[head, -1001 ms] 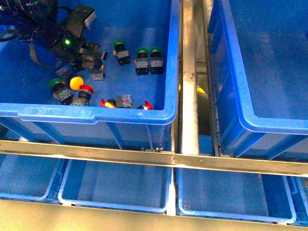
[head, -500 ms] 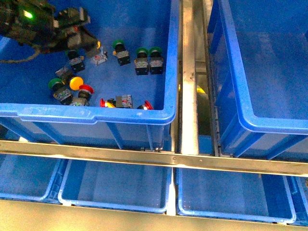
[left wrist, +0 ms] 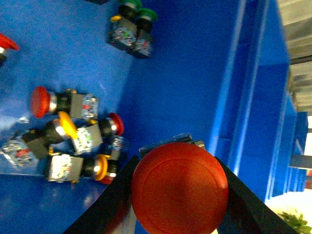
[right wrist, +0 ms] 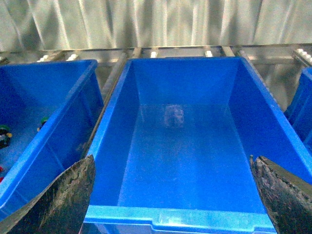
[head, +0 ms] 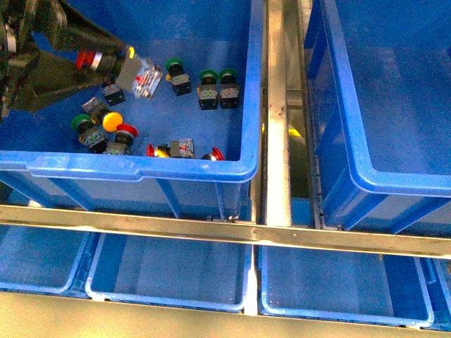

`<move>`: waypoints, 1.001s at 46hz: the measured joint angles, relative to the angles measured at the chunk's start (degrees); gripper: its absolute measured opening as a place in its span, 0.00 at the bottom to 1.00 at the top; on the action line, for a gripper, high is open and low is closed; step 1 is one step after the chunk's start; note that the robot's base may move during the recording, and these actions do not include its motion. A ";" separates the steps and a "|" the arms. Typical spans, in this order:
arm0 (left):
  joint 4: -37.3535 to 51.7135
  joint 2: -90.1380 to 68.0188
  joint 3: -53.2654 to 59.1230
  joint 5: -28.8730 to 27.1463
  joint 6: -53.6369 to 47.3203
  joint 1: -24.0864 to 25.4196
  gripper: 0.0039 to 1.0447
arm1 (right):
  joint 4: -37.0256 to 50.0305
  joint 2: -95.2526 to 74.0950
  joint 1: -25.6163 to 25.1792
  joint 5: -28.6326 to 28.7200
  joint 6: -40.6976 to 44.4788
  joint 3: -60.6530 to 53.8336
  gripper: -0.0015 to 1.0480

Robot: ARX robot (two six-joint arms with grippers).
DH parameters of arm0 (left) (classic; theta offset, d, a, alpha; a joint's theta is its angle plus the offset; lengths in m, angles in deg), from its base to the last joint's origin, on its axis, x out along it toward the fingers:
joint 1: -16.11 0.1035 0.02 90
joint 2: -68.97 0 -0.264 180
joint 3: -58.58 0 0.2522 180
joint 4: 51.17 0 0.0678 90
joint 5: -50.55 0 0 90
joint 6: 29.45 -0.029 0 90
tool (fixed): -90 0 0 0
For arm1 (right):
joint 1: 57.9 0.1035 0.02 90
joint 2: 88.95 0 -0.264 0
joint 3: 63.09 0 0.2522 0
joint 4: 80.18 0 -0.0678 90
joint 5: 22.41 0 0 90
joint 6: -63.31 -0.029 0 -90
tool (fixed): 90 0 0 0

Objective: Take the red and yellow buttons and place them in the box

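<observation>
My left gripper (head: 106, 65) is shut on a red button (head: 86, 60), held above the floor of the left blue crate (head: 141, 167). Its grey body (head: 143, 77) sticks out toward the crate's middle. In the left wrist view the red button's cap (left wrist: 179, 188) fills the space between the black fingers of my left gripper (left wrist: 179, 197). Loose on the crate floor lie a yellow button (head: 111, 121), a red button (head: 127, 130) and more red and yellow ones (head: 158, 150). The box (head: 352, 141) stands to the right and holds nothing. My right gripper (right wrist: 173, 173) hangs open short of the box (right wrist: 180, 214).
Green-capped switches (head: 208, 75) lie in the left crate, with another (head: 82, 123) beside the yellow button. A metal rail (head: 278, 120) separates the crate from the box. Lower blue bins (head: 169, 274) sit below a front metal bar (head: 211, 229).
The left gripper closed on the red button among the switches and has lifted it off the crate floor, rising toward the camera at the upper left.
</observation>
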 joint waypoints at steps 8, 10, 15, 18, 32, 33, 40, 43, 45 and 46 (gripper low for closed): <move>0.83 2.21 -1.03 0.28 5.03 -2.58 0.32 | 0.00 0.00 0.00 0.00 -0.02 0.00 0.93; 0.70 2.21 -1.95 0.11 5.77 -3.48 0.32 | 0.00 0.00 0.00 0.00 -0.02 0.00 0.93; 0.15 1.31 -5.11 -1.20 6.62 -6.84 0.32 | 0.00 0.00 0.00 0.00 -0.02 0.00 0.93; -0.31 0.00 -7.23 -1.60 6.93 -9.38 0.32 | 0.00 0.00 0.00 0.00 0.00 0.00 0.93; -0.72 -4.81 -14.19 -3.23 8.57 -18.10 0.32 | 0.00 0.00 0.00 0.00 -0.02 0.00 0.93; -0.70 -5.09 -14.64 -3.37 8.70 -18.60 0.32 | 0.00 0.00 0.00 0.00 -0.02 0.00 0.93; -0.26 -7.26 -17.49 -4.26 10.16 -21.44 0.32 | 0.00 0.00 0.00 -0.02 -0.02 0.00 0.93; -0.22 -8.15 -18.62 -4.48 10.62 -22.43 0.32 | 0.00 0.00 0.00 -0.02 -0.02 0.00 0.93; -0.02 -8.90 -19.43 -4.74 11.13 -23.10 0.32 | 0.00 0.00 0.00 0.00 0.00 0.00 0.93; 0.02 -9.25 -19.85 -4.94 11.37 -23.45 0.32 | 0.00 0.00 0.00 0.00 -0.02 0.00 0.93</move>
